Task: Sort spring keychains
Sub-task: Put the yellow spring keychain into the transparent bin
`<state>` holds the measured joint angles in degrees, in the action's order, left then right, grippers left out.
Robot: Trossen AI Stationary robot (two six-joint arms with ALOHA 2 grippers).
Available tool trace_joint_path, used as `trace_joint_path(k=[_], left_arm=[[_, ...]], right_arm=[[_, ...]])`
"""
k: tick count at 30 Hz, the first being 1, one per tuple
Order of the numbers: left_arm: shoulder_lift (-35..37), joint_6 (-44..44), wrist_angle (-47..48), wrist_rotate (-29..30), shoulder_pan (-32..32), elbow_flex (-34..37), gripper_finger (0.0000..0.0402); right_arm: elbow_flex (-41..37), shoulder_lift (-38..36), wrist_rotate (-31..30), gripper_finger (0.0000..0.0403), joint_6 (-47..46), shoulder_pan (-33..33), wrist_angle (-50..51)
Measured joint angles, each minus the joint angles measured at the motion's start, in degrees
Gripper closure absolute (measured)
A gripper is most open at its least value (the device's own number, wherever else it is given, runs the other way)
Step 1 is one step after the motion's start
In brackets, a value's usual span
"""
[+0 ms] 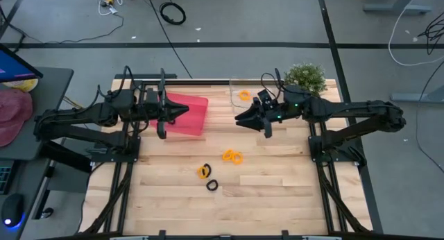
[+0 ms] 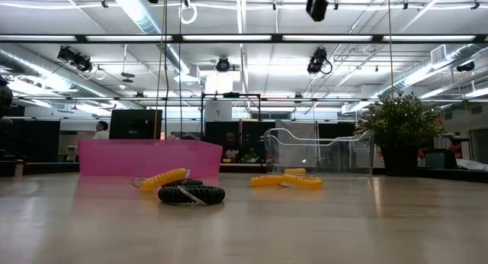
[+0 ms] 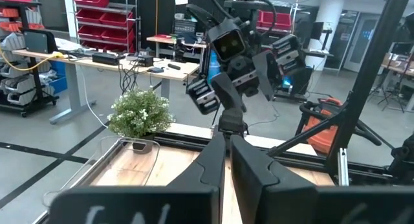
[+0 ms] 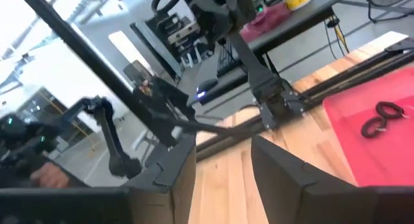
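Note:
Three orange spring keychains [image 1: 232,157] [image 1: 203,172] and two black ones [image 1: 211,186] lie on the wooden table's middle; they also show in the low view [image 2: 286,180] [image 2: 164,178] [image 2: 191,194]. Another orange one [image 1: 244,96] lies in the clear bin [image 2: 320,149]. Two black ones [image 4: 388,109] [image 4: 374,127] lie in the pink bin [image 1: 189,115]. My left gripper [image 1: 184,112] is shut and empty, raised over the pink bin. My right gripper [image 1: 238,119] is open and empty, raised near the clear bin and facing the left one.
A potted plant [image 1: 305,77] stands at the table's far right corner, beside the clear bin. The arms' frames run along the table's left and right sides. Bare wood [image 1: 263,191] lies toward the near edge.

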<state>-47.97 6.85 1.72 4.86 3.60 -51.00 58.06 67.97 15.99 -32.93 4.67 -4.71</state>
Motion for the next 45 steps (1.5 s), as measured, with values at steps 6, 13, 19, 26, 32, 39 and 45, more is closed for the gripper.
trace_joint_path(k=[6, 13, 19, 26, 32, 39, 45], left_arm=[[-0.01, 0.04, 0.00, 0.00, 0.00, 0.00, 0.0376], [-0.02, 0.39, 0.00, -0.20, 0.00, 0.00, 0.0376], [0.00, 0.42, 0.00, -0.20, 0.00, 0.00, 0.0376], [-0.02, 0.46, 0.00, -0.19, 0.00, 0.00, 0.0376], [-0.02, 0.46, 0.00, 0.42, 0.02, 0.00, 0.0376], [-0.02, 0.46, 0.07, 0.44, 0.02, 0.00, 0.0376], [0.01, 0.45, 0.70, 0.46, 0.03, 0.00, 0.0376]], right_arm=[[0.00, -6.18, -0.31, 0.0250, 1.37, -2.90, 12.30], [0.00, -10.82, -5.38, 0.0250, 3.62, -5.96, 20.14], [0.00, -11.21, -7.57, 0.0250, 8.03, -6.41, 20.31], [0.00, -9.70, -7.21, 0.0250, 14.37, -6.41, 20.26], [0.00, -6.34, -6.39, 0.0250, 21.28, -6.41, 21.61], [0.00, 0.10, -6.09, 0.0250, 30.28, -6.41, 28.56], [0.00, 7.03, -8.34, 0.0250, 38.80, -7.10, 32.32]])
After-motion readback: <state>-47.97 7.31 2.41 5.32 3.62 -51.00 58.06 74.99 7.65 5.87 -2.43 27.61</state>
